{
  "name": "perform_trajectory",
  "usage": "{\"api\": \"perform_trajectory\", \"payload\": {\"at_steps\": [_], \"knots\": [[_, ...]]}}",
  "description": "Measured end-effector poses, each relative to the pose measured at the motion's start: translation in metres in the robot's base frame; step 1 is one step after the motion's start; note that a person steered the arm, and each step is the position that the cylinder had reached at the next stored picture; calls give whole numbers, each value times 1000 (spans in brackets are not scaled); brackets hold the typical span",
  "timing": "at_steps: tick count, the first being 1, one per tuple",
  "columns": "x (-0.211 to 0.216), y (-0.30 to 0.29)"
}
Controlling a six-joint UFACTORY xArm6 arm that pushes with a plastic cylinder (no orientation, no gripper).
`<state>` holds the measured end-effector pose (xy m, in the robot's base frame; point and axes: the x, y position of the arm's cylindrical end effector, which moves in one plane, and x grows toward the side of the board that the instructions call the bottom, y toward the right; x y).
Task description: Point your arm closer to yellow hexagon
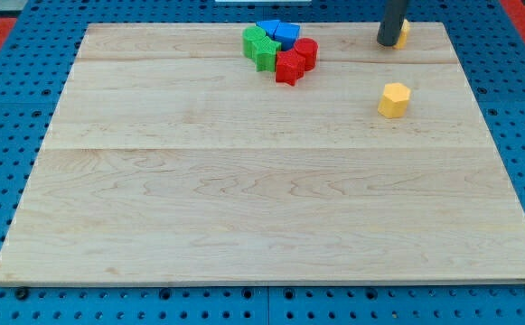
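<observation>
A yellow hexagon block [394, 99] sits on the wooden board [262, 199] at the view's upper right. My tip [389, 41] is near the board's top edge, above the hexagon in the view and apart from it. A second yellow block [404, 32] lies just right of the rod, partly hidden by it, its shape unclear.
A cluster of blocks sits at the top centre: two green blocks [260, 45], blue blocks [278, 32] and two red blocks [296, 60], touching one another. Blue pegboard [9, 108] surrounds the board.
</observation>
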<state>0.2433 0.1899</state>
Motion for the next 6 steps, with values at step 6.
{"api": "perform_trajectory", "payload": {"at_steps": [6], "knots": [[198, -54]]}}
